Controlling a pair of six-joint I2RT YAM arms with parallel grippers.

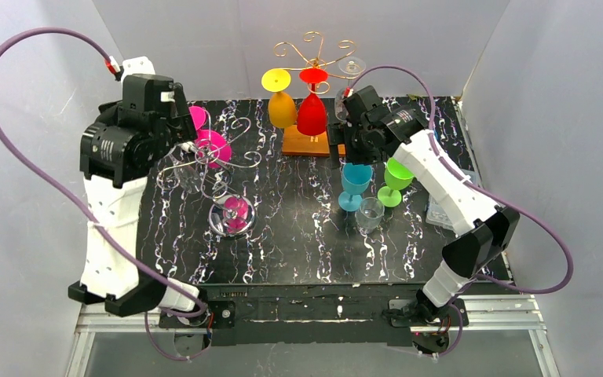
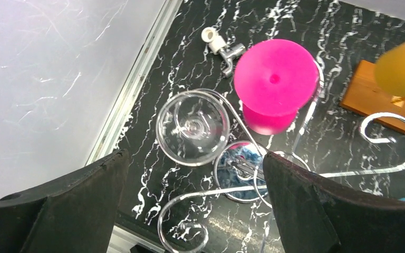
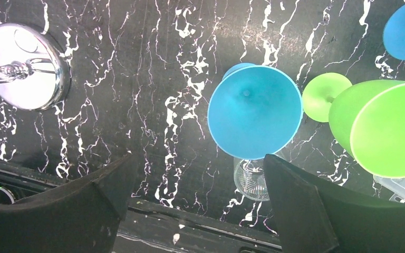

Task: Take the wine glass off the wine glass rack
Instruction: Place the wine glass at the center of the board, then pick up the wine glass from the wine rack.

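Black, matte fingers (image 2: 74, 211) of the left claw (image 2: 195, 155) are seen spread wide at the bottom of the left wrist view, with nothing gripped. Just beyond the gap, the clear wine glass (image 2: 192, 126) is hung upside down in a curled arm of the chrome rack (image 3: 29, 84), its round transparent foot turned upward. It is framed between the fingers but is not touched by them. Just beside it on the same rack, a matte, opaque pink wine glass (image 2: 277, 79) is hung the same way. The rack is formed of thin mirror-bright wire on a round polished base and is stood on the black table (image 2: 358, 26), which is veined in white like marble.

The right claw (image 3: 198, 158) is likewise held wide open, gripping nothing. Beneath it a blue wine glass (image 3: 254, 113) is stood upright on the table, apart from the fingers. A green wine glass (image 3: 390, 132) is stood beside it and a small clear glass (image 3: 250, 182) close by. At the back, a gold wire rack (image 1: 312, 47) on a wooden block (image 1: 306, 143) is hung with a yellow glass (image 1: 282, 106) and a red glass (image 1: 312, 114).
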